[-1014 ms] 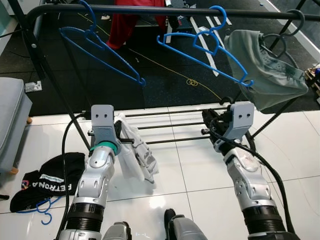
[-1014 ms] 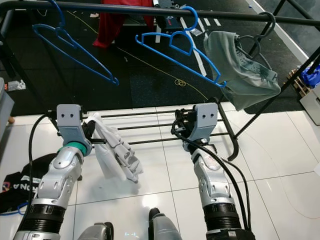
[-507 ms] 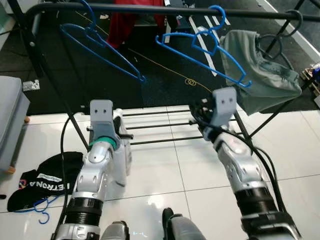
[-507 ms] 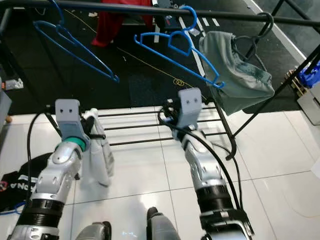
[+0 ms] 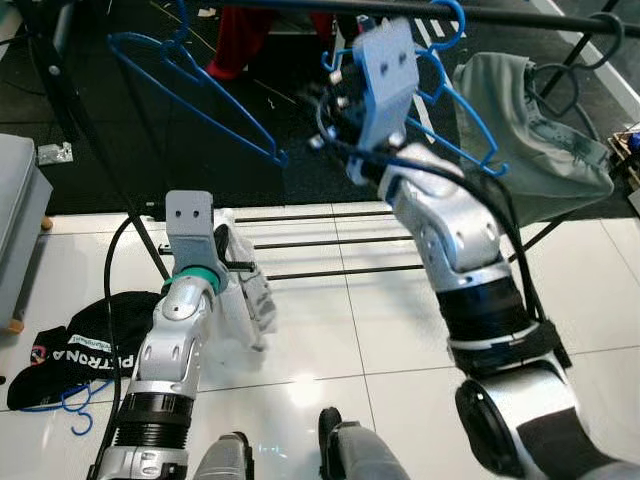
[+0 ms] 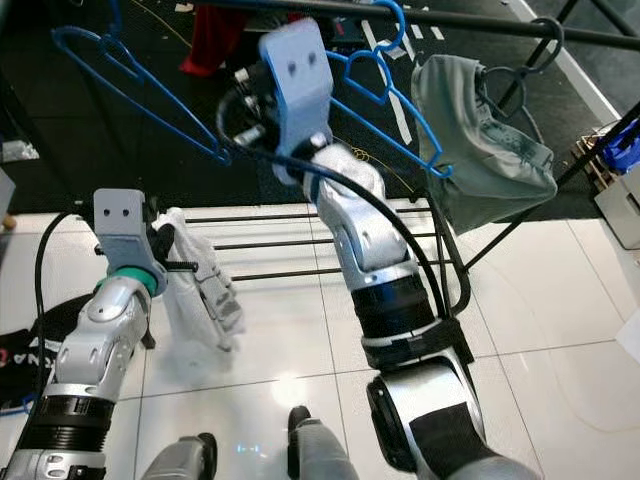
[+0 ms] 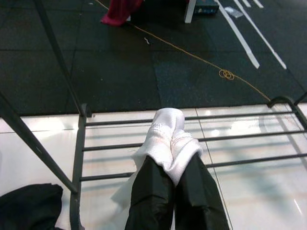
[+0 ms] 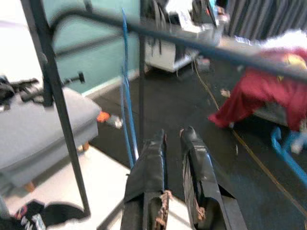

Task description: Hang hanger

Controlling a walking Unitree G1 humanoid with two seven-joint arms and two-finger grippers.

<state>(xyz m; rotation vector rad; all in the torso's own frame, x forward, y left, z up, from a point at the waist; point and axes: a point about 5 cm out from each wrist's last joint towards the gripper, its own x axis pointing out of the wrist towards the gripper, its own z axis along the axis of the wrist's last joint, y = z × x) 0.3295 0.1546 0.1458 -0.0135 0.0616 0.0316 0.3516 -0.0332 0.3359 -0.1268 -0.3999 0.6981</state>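
Right arm has swung up; right gripper [image 8: 170, 143], fingers nearly closed and empty, now near the rail [image 5: 560, 20] between two blue hangers [image 5: 190, 85], likely reaching for one. Left gripper [image 7: 169, 167] low, clamping white cloth [image 7: 168, 139].

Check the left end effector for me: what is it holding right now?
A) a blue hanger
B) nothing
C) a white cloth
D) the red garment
C: the left end effector has its black fingers shut on a white cloth above the rack's low bars.
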